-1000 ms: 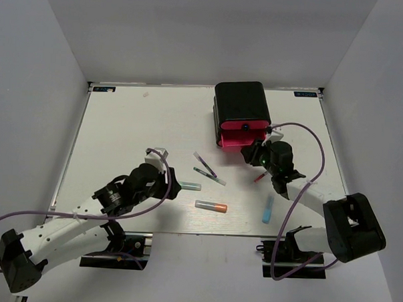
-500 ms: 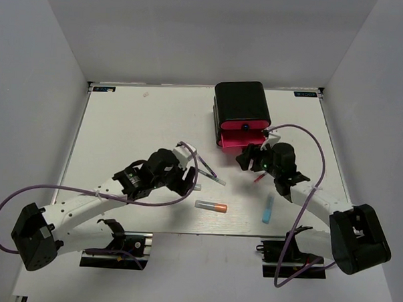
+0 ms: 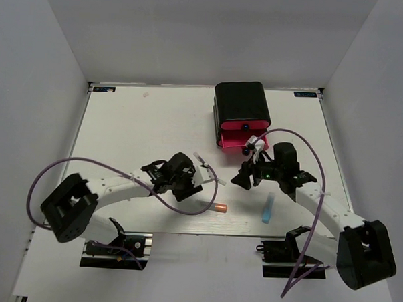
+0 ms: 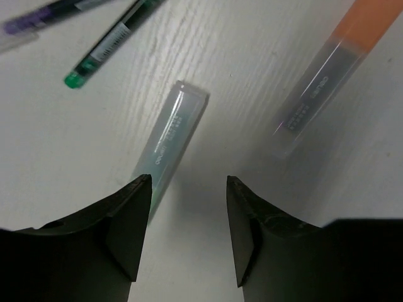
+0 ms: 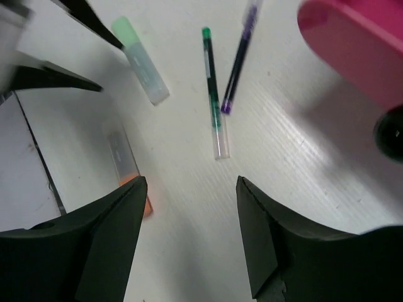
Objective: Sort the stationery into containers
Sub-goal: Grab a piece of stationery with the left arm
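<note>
Left pincer [image 4: 186, 233] has turned and dropped lower near the middle of the tabletop [image 3: 135, 128], and the right pincer [image 5: 189, 242] has backed off from the pink drawer [image 3: 237, 138] it was nosing at a second ago! Now the left pincer hangs low with jaws apart, nothing gripped. The green marker [image 4: 170, 141] lies flat right under it, running out ahead of the tips at a slant, its near end tucked just beside one finger [image 4: 129, 229] and clear of the other. Off to the other side of that pincer and further ahead sits the grey marker with orange cap [image 4: 315, 82], apart from the green one. Beyond the green marker's far end lie the green pen [image 4: 107, 50] and the purple pen [image 4: 38, 19], close together. Over to the right pincer: jaws wide, empty, hovering above bare tabletop. Ahead of it the two thin pens lie nearly side by side, the green marker past them to one side. The pink drawer stands pulled out of the glossy black case [image 3: 242, 102] just off to the pincer's other side, its black knob [image 5: 390, 129] at the edge of the wrist view. The light blue marker [image 3: 268, 211] lies behind the right pincer, toward the arm's base, well apart from the rest.
</note>
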Robot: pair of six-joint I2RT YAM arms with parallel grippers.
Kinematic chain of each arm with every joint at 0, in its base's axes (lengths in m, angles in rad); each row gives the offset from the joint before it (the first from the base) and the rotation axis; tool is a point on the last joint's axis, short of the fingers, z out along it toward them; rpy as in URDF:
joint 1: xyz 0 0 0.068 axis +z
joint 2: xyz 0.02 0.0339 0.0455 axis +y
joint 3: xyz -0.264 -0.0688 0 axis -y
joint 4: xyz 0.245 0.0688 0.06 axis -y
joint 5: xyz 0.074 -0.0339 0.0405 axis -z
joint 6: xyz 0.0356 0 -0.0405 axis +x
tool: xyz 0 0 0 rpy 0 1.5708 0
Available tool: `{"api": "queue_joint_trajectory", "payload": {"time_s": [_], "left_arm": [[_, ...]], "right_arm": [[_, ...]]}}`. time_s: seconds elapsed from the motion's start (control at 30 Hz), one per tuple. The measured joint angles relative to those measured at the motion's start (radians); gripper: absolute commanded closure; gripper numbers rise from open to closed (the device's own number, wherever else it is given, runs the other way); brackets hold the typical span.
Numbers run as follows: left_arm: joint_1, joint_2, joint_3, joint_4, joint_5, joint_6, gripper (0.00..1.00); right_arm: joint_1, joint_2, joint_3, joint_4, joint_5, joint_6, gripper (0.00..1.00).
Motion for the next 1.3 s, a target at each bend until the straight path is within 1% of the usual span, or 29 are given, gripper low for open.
{"api": "queue_joint_trajectory", "payload": {"time_s": [0.03, 0.07, 0.1, 0.17, 0.2, 0.3, 0.37, 0.53, 0.57, 0.6, 0.67, 0.7, 0.83, 0.9, 0.93, 1.07, 1.13, 1.27, 1.3], "left_arm": [[0.0, 0.034, 0.003, 0.0, 0.003, 0.016, 0.42], [0.0, 0.071, 0.009, -0.002, 0.005, 0.029, 0.47], [0.0, 0.106, 0.016, -0.002, 0.008, 0.04, 0.49], [0.0, 0.159, 0.037, -0.003, 0.01, 0.062, 0.5], [0.0, 0.18, 0.047, 0.002, 0.012, 0.068, 0.5], [0.0, 0.206, 0.071, 0.01, 0.012, 0.089, 0.56], [0.001, 0.225, 0.083, 0.021, 0.013, 0.101, 0.58], [0.001, 0.256, 0.121, 0.015, 0.014, 0.109, 0.58], [0.001, 0.252, 0.122, 0.012, 0.013, 0.108, 0.56], [0.001, 0.245, 0.121, 0.006, 0.013, 0.106, 0.51], [0.001, 0.215, 0.119, 0.001, 0.001, 0.099, 0.46], [0.001, 0.196, 0.119, 0.002, -0.01, 0.097, 0.35], [0.003, 0.139, 0.127, 0.025, -0.091, 0.057, 0.12], [0.012, 0.155, 0.161, 0.008, -0.154, -0.021, 0.12], [0.022, 0.187, 0.214, -0.037, -0.192, -0.078, 0.12], [0.061, 0.392, 0.528, -0.202, -0.315, -0.391, 0.12], [0.074, 0.454, 0.617, -0.267, -0.365, -0.547, 0.12], [0.093, 0.484, 0.628, -0.392, -0.409, -0.837, 0.2], [0.099, 0.486, 0.626, -0.408, -0.408, -0.879, 0.2]], "right_arm": [[0.0, -0.03, 0.0, -0.008, -0.014, -0.018, 0.35], [0.0, -0.06, 0.0, -0.007, -0.027, -0.033, 0.35], [0.0, -0.09, 0.0, -0.003, -0.036, -0.047, 0.35], [-0.001, -0.144, 0.0, -0.002, -0.041, -0.064, 0.35], [-0.003, -0.17, 0.0, -0.001, -0.042, -0.074, 0.34], [-0.013, -0.229, -0.001, 0.009, -0.042, -0.092, 0.34], [-0.02, -0.257, -0.003, 0.015, -0.041, -0.103, 0.34], [-0.038, -0.298, -0.015, 0.025, -0.043, -0.121, 0.34], [-0.042, -0.302, -0.019, 0.022, -0.043, -0.124, 0.34], [-0.045, -0.304, -0.022, 0.023, -0.043, -0.128, 0.34], [-0.051, -0.306, -0.027, 0.024, -0.043, -0.132, 0.33], [-0.052, -0.306, -0.028, 0.024, -0.043, -0.132, 0.33], [-0.053, -0.306, -0.029, 0.023, -0.047, -0.135, 0.33], [-0.054, -0.306, -0.029, 0.023, -0.048, -0.135, 0.33], [-0.055, -0.306, -0.029, 0.023, -0.047, -0.135, 0.33], [-0.058, -0.306, -0.03, 0.023, -0.046, -0.135, 0.33], [-0.059, -0.307, -0.03, 0.024, -0.043, -0.135, 0.33], [-0.059, -0.309, -0.03, 0.024, -0.039, -0.135, 0.33], [-0.059, -0.31, -0.03, 0.024, -0.039, -0.135, 0.33]]}}
